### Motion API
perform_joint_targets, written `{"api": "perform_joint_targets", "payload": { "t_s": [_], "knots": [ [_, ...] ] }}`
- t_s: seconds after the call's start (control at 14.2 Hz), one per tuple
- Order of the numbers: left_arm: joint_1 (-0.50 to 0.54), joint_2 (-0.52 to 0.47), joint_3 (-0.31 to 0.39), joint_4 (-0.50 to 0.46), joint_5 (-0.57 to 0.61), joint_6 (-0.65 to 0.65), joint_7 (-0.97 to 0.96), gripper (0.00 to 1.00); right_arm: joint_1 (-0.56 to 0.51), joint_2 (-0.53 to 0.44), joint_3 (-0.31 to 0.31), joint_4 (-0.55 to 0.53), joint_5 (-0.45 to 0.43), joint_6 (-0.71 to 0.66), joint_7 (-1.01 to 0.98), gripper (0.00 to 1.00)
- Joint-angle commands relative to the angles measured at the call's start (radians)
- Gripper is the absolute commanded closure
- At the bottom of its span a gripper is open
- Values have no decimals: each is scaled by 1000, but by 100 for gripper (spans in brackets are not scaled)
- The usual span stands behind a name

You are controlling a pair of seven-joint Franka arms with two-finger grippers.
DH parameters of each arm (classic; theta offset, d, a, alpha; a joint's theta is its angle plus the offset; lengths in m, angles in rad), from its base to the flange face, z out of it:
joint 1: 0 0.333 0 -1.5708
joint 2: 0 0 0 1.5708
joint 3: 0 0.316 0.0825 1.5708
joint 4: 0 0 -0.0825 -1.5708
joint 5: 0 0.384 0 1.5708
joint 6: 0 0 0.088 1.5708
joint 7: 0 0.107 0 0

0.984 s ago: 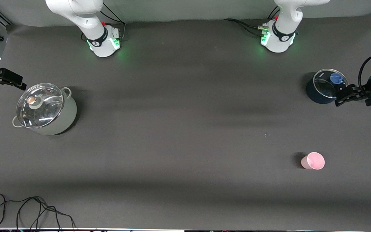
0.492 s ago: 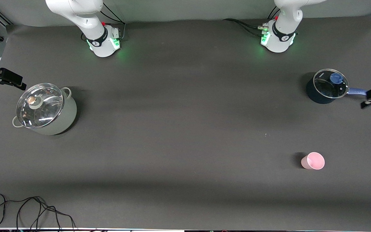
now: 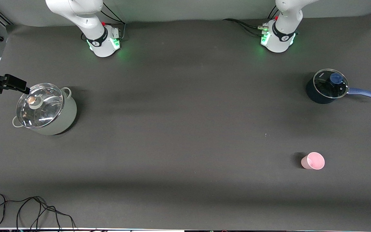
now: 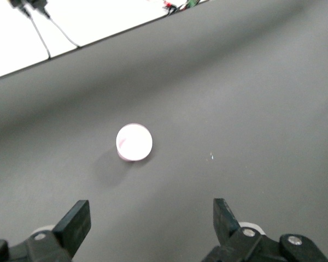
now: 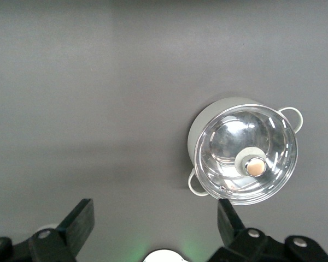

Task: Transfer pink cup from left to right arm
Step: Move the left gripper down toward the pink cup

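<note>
Only wrist views show both claws spread: left claw (image 4: pixel 148 218) over pink cup (image 4: pixel 134 143).

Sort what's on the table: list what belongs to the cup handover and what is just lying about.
For the job:
- pink cup, upright on the table, untouched
- left gripper, open, up over the cup
- right gripper, open, up beside the grey pot

Lying about:
- grey pot with glass lid
- blue saucepan with glass lid
- black cable
</note>
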Motion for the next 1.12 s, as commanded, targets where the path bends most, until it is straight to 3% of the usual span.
{"api": "perform_joint_targets", "payload": {
  "t_s": [0.0, 0.56, 0.77, 1.05],
  "knots": [
    [20, 108, -12, 35, -95, -4, 195, 0, 0, 22, -7, 34, 7, -14, -22, 0],
    [76, 366, -12, 23, -345, 76, 776, 0, -2, 25, -7, 32, 5, -14, -25, 0],
    [102, 461, -12, 17, -491, 104, 1034, 0, -2, 27, -7, 32, 5, -14, -25, 0],
    [116, 550, -12, 17, -614, 104, 1232, 0, 0, 27, -7, 30, 5, -14, -25, 0]
  ]
}}
